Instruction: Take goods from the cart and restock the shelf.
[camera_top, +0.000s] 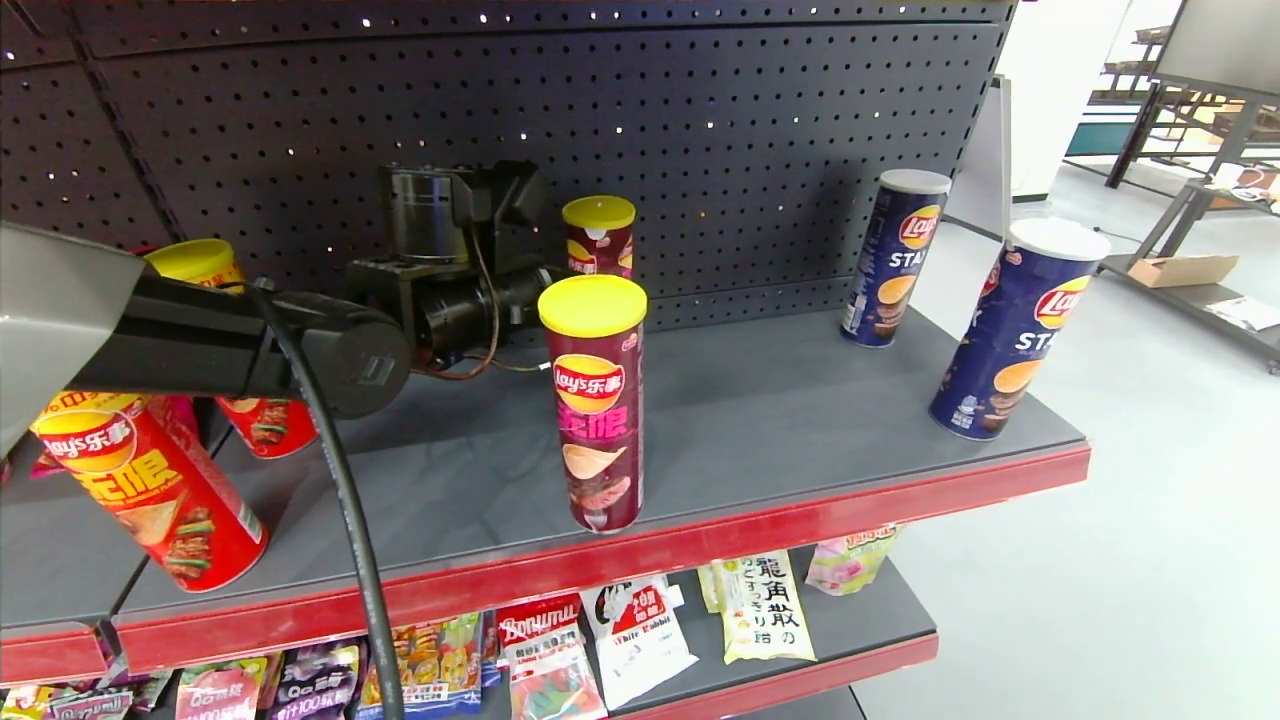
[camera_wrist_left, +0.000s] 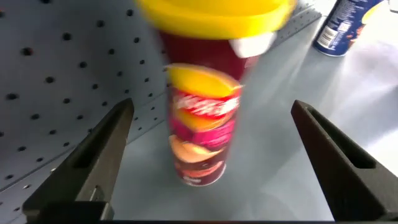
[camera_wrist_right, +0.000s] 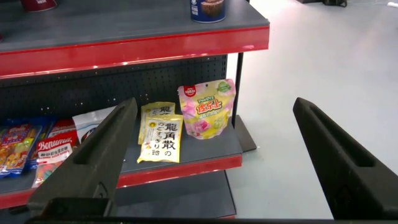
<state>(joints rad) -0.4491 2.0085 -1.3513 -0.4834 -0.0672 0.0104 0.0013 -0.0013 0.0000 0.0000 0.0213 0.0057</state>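
Left gripper (camera_wrist_left: 212, 104) was wide open, holding nothing, just beside yellow-lidded maroon cardboard chip can (camera_top: 598, 240); right gripper (camera_wrist_right: 214, 102) gaped empty. Risk: pullback toward 8 o'clock could clip and topple the can.

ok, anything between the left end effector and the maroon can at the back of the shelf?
Nothing visible. The left end effector is open, and the back maroon can stands on bare shelf straight ahead, clear of both fingers. The front maroon can stands nearer the shelf edge, out of that line.
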